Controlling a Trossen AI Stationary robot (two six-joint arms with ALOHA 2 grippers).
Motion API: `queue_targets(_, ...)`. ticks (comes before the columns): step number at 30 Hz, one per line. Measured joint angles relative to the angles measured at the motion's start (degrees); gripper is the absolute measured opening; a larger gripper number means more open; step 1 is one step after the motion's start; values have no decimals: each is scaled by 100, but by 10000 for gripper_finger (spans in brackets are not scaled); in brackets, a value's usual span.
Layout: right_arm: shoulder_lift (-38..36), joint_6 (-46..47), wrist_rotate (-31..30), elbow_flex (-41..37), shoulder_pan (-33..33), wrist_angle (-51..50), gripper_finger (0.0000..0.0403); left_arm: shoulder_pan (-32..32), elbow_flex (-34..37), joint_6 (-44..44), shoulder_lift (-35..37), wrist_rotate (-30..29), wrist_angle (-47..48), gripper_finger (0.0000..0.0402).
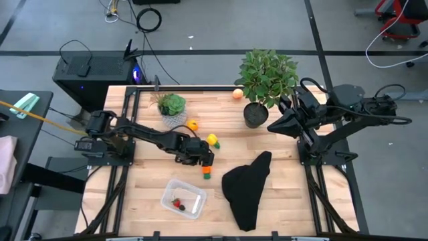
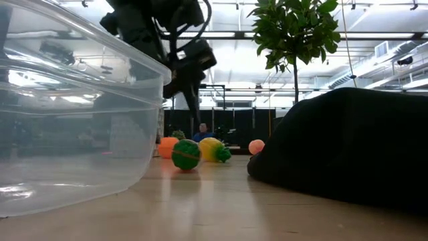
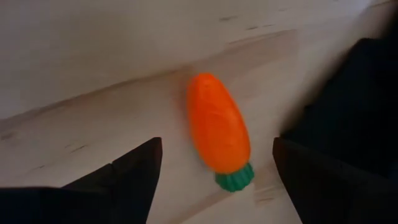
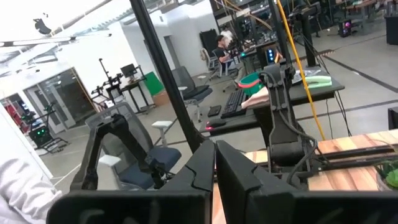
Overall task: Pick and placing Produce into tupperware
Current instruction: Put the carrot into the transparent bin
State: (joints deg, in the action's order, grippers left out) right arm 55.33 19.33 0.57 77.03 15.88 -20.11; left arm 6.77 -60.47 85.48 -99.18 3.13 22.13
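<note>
Carrot [image 3: 219, 129]: lies on table between spread fingers of left gripper [image 3: 214, 165].
Risk: smooth taper may be squeezed out sideways.
Right gripper [image 4: 214, 168]: pressed together, parked.

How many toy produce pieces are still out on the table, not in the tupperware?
4: a carrot under the left gripper, a yellow piece, an orange piece, and a peach piece by the big plant. The black cloth may hide more.

A robotics lab was shown. Beyond the wooden table [image 1: 221, 194], desks with a keyboard [image 4: 235, 103], office chairs [image 4: 186, 87] and equipment racks were seen.
</note>
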Motion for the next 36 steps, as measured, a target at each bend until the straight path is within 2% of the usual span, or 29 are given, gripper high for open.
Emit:
queue_targets(20, -4, 17, -4, 0, 1, 3, 23, 28, -4, 25, -546, 202, -482, 298)
queue_targets(25, -4, 17, -5, 0, 0, 3, 23, 30, 1, -77, -594, 416, -549, 298)
queue_targets(36, -4, 7, -5, 0, 2, -1, 23, 28, 3, -829, -629, 915, -573, 298)
